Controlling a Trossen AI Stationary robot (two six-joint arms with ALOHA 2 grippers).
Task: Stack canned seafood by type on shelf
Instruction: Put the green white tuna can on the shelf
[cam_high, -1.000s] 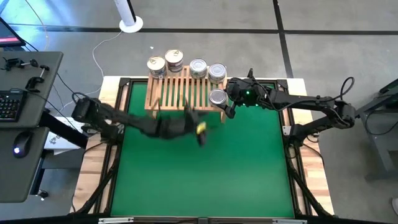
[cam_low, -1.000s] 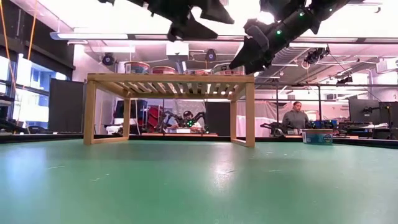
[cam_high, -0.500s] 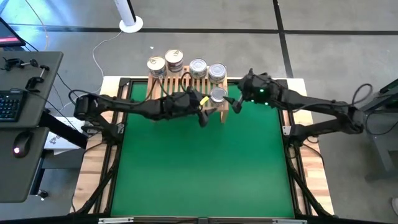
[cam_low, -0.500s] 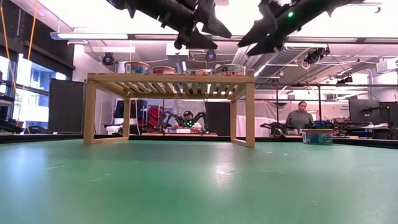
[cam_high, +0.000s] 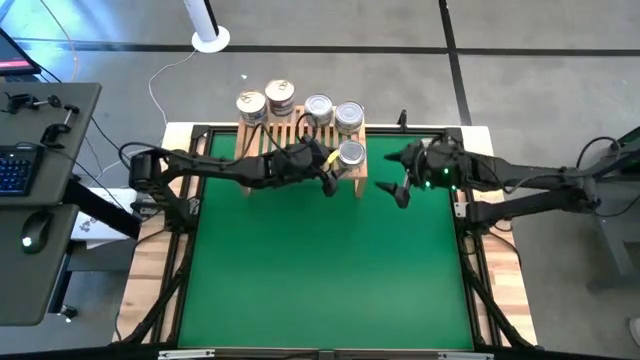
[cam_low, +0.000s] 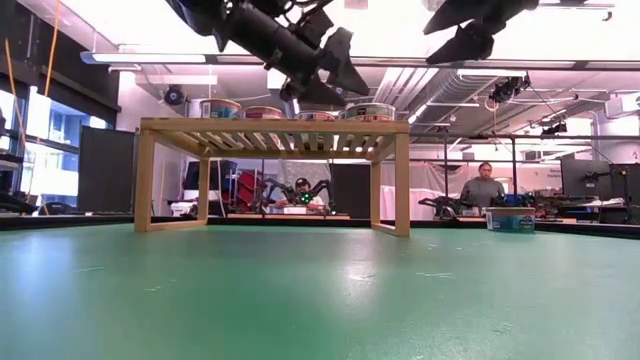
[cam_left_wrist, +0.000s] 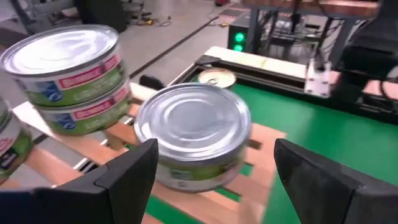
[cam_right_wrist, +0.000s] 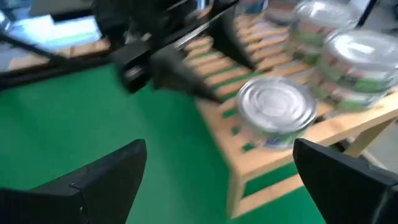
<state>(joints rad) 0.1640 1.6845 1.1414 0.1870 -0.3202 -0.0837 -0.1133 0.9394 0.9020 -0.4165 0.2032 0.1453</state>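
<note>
Standing at the far edge of the desk (cam_high: 330, 270), one shelf (cam_high: 290, 150) carries five tin piles: four stacks along its back, one single tin (cam_high: 351, 153) at its front right corner. I hold my left fingers (cam_high: 328, 177) apart, empty, facing that tin; my right fingers (cam_high: 397, 191) hang wide, empty, just right of the shelf.
</note>
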